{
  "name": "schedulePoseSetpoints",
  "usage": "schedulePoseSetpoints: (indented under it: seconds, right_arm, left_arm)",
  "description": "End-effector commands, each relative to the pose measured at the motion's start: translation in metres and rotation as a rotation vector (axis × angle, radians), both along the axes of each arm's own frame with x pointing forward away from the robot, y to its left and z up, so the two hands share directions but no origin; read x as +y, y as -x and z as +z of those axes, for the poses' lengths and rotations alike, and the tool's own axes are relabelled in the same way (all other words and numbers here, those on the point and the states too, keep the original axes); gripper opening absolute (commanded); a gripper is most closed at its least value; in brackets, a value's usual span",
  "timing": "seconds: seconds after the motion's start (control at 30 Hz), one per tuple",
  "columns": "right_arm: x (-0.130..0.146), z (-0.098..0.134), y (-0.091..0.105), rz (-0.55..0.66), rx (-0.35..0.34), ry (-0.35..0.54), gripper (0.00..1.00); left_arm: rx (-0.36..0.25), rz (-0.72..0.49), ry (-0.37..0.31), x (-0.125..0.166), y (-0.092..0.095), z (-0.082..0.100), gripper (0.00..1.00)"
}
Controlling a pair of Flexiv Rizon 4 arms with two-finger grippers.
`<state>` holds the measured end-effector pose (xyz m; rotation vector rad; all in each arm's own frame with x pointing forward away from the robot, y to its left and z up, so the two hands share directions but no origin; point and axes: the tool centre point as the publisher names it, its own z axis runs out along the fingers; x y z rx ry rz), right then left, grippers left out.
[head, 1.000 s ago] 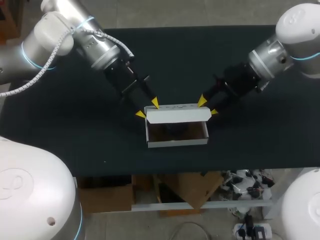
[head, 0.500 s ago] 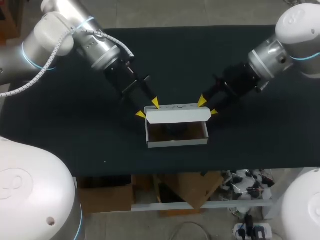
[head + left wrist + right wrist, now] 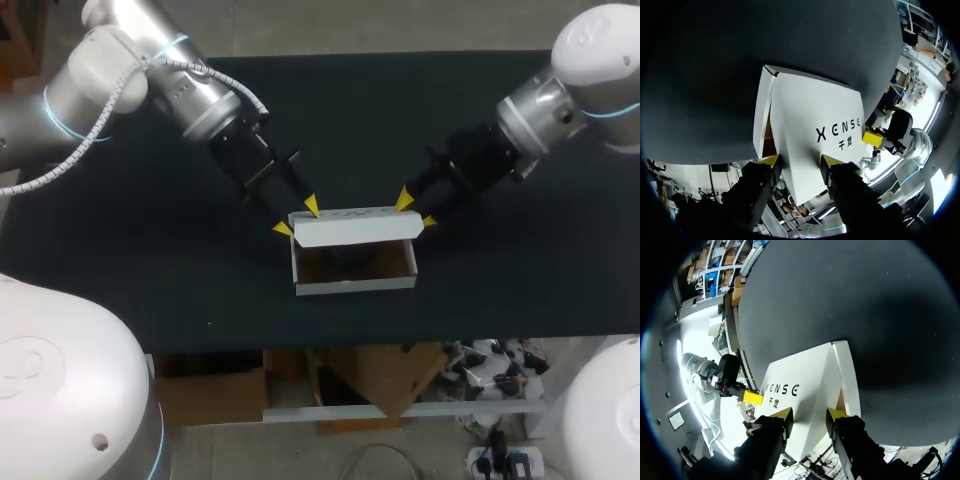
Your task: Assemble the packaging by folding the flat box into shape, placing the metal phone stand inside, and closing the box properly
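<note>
The white box point(image 3: 355, 283) sits near the middle of the black counter point(image 3: 500, 290). Its top is open and its lid point(image 3: 355, 231) stands half folded over the rear wall. A dark shape in the brown interior is probably the metal phone stand point(image 3: 345, 258), though it is too dim to be sure. The left claw point(image 3: 296, 217) is at the lid's left end and the right claw point(image 3: 416, 211) at its right end. In both wrist views the yellow tips are parted and lie against the lid's outer face and end edge rather than pinching it, so neither claw holds anything. The main risk I see is uneven pushing: if one arm presses ahead of the other, the lid would likely skew and the light box could turn or slide on the cloth. A fingertip could also slip off the lid's end and jab into the open box. Pressing down before the tuck flap lines up with the front wall would probably crease the flap outside instead of seating it. A stand sitting proud of the walls could stop the lid from closing.
</note>
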<state>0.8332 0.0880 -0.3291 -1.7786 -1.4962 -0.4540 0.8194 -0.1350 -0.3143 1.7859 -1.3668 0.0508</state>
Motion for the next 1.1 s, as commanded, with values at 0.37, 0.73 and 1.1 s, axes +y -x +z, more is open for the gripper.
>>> schedulePoseSetpoints:
  seconds: [0.37, 0.73, 1.1]
  right_arm:
    - [0.0059, 0.0005, 0.0031, 0.006, 0.005, 0.002, 0.44]
    - [0.0085, 0.0018, 0.0022, 0.007, 0.006, 0.003, 0.44]
    - [0.0066, 0.0049, 0.0021, 0.003, 0.004, 0.006, 0.44]
  left_arm:
    - [-0.001, 0.006, 0.006, -0.0031, 0.0021, -0.0002, 0.5]
    - [0.0, 0.002, 0.008, -0.0076, 0.003, 0.0014, 0.5]
    - [-0.002, 0.009, 0.008, -0.0073, 0.0051, 0.0049, 0.5]
